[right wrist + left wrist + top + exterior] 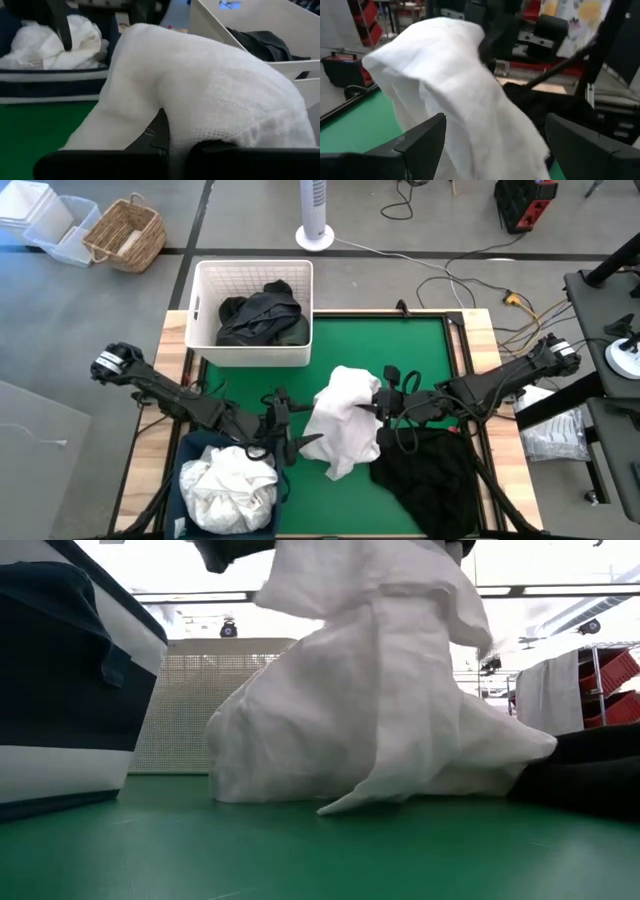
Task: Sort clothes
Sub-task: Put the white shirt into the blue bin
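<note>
right fingers (172,150) apparently clamped on lifted white garment (345,418), mostly buried; left fingers (432,137) spread apart

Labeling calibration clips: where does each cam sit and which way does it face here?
High: overhead, straight down on the green mat; both arms show.
Low: mat level, facing the white garment; no arm clearly identifiable.
Left wrist: past open fingers at the garment.
Right wrist: right gripper shut on the garment, navy bin beyond.
Shared: all four see the garment.

Grey floor (80,330), wicker basket (126,235), tower fan (314,215).
</note>
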You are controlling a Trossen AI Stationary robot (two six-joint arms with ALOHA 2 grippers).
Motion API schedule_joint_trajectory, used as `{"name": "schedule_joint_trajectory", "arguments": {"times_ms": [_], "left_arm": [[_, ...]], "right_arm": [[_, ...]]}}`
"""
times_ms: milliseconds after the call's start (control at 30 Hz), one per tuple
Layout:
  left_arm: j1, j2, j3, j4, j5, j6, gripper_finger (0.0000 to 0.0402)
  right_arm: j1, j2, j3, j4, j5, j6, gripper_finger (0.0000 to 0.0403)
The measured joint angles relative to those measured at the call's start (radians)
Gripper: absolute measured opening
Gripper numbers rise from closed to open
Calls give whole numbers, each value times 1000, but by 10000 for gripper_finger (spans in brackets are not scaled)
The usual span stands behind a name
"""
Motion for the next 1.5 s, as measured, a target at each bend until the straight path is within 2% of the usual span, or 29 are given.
{"name": "schedule_joint_trajectory", "arguments": {"times_ms": [200,400,700,1000,1100,1233,1367,1400,1500], "left_arm": [[28,95,-59,225,-31,10,315],[38,227,-32,375,53,73,315],[50,356,100,388,82,127,315],[60,366,122,385,78,161,304],[60,366,122,384,78,161,270],[60,366,122,382,78,163,178],[60,365,126,365,78,168,45],[60,360,126,353,78,168,23],[56,325,126,305,72,166,13]], "right_arm": [[5,2,0,89,-13,-51,12],[5,5,0,168,-54,-104,12],[17,5,0,185,-96,-115,12],[42,5,0,190,-112,-108,13],[42,5,0,191,-114,-81,13],[42,5,0,190,-114,-70,24],[42,1,2,160,-115,-25,73],[42,-1,9,129,-115,-7,90],[42,-6,44,9,-115,52,140]]}}
